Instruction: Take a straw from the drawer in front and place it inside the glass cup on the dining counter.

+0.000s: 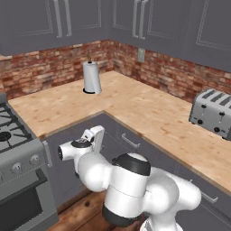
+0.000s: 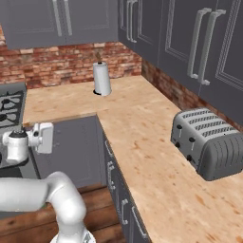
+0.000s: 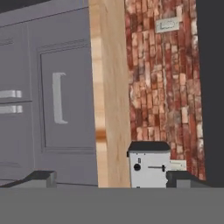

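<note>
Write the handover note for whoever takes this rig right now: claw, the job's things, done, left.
Claw: open and empty, held out in front of the lower cabinets, looking sideways along the worktop toward the toaster.
Job's things: every drawer front in view, such as this one, is shut; straw, glass cup and dining counter are nowhere in these pictures.
Done: nothing that shows.
Left: open the drawer, take the straw, go to the dining counter, drop it in the cup.
Also on the worktop: paper towel roll.
</note>
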